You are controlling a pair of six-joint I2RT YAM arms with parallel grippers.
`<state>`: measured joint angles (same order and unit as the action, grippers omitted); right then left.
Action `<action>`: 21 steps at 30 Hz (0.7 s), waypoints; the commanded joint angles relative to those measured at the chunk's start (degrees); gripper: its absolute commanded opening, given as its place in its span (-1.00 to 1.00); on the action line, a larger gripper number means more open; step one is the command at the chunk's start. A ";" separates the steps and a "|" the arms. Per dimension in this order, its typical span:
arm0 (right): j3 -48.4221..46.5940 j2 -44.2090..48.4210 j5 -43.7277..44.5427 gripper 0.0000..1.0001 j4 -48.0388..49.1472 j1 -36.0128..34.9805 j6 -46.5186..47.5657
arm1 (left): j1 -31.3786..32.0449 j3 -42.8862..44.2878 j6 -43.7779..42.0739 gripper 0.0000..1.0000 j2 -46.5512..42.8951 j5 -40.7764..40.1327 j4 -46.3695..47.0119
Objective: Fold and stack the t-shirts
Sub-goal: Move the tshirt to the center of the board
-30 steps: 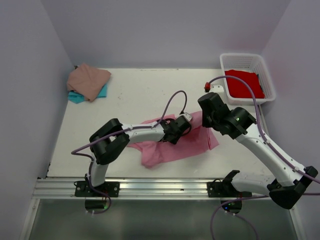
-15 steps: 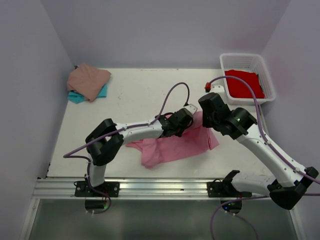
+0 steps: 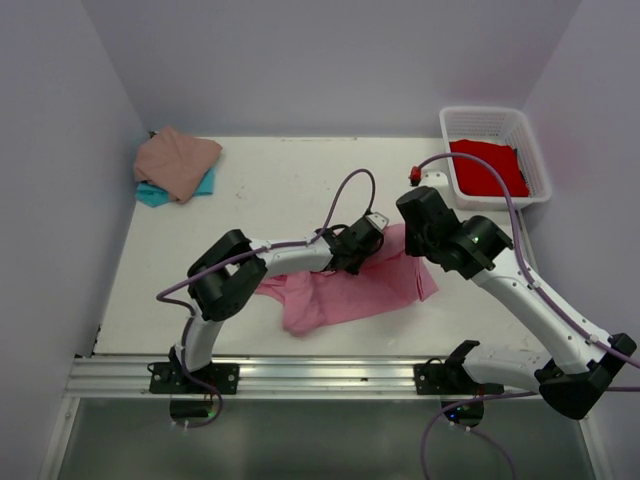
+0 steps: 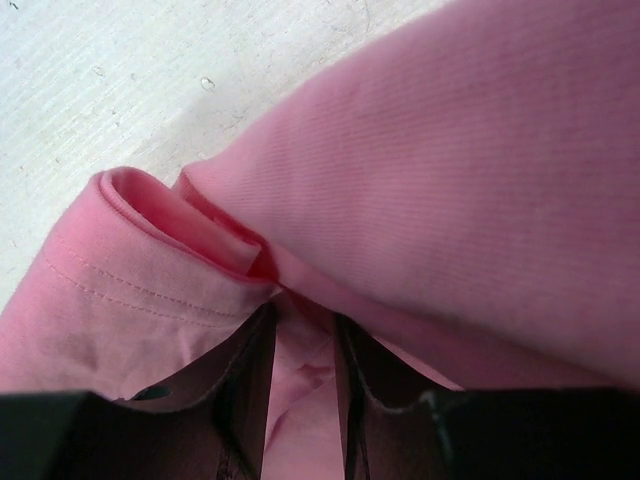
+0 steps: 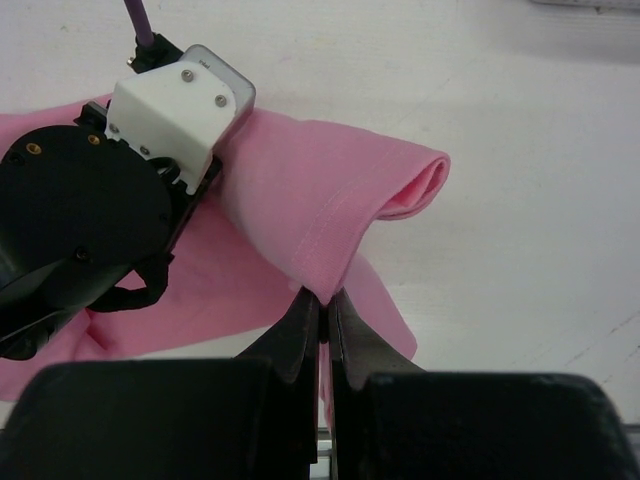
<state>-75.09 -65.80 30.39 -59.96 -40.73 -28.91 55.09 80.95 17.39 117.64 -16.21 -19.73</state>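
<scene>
Over the last second the left hand (image 3: 363,240) has slid from the middle of the bright pink t-shirt (image 3: 350,290) toward the shirt's far edge. It now sits just beside the right hand (image 5: 322,300), and its jaws have drawn in. In the left wrist view its dark fingers (image 4: 245,385) stand either side of a ridge of pink cloth that fills the gap between them, so it appears to be grasping a fold, with a hemmed edge curling just ahead of the fingertips. The right hand has not shifted: it stays clenched, tips together on the pink fabric just below a stitched sleeve hem, and the sleeve opening (image 5: 425,178) bulges ahead and to the right of it. The left hand's white wrist housing lies ahead and to its left. The shirt itself has hardly moved and still lies partly crumpled on the surface (image 3: 270,190), held up at one end by the right hand, trailing back from both hands toward the arm bases. Both hands now seem to have a hold along one edge, which suggests a spread-out is being readied rather than a fold already made. Well away to the left hand's far left, the tan-pink t-shirt (image 3: 175,160) lies on the teal t-shirt (image 3: 150,194). The red t-shirt (image 3: 485,168) lies in the white basket (image 3: 480,118) beyond the right hand.
</scene>
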 commanded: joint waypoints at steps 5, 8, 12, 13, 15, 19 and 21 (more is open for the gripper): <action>0.38 1.90 1.34 -1.00 0.02 0.56 -0.54 | -0.25 3.42 1.15 -0.42 0.65 1.52 -3.64; 0.56 2.08 1.51 -1.00 0.02 0.74 -0.54 | -0.07 2.56 2.82 -0.59 -0.40 2.06 -5.49; 0.65 1.90 1.42 -1.00 0.20 0.92 -0.62 | 0.46 -1.05 3.79 -0.93 -1.80 0.92 -6.02; 0.73 1.90 1.16 -1.00 0.37 0.92 -0.54 | 0.46 -1.92 3.79 -0.93 -1.72 0.65 -6.03; 0.82 1.73 1.07 -1.00 0.46 0.92 -0.71 | 0.46 -2.55 3.88 -0.81 -1.81 0.65 -6.38; 0.82 1.64 0.81 -1.00 0.55 0.92 -0.71 | 0.46 -3.51 3.71 -0.42 -2.33 1.61 -4.71; 0.82 1.64 0.98 -1.00 0.55 1.00 -0.63 | 0.46 -3.52 3.44 -0.28 -2.68 2.40 -4.10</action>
<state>-74.50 -65.06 30.41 -60.01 -40.05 -28.93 55.24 79.11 20.43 116.09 -15.70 -22.33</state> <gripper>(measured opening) 0.026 0.341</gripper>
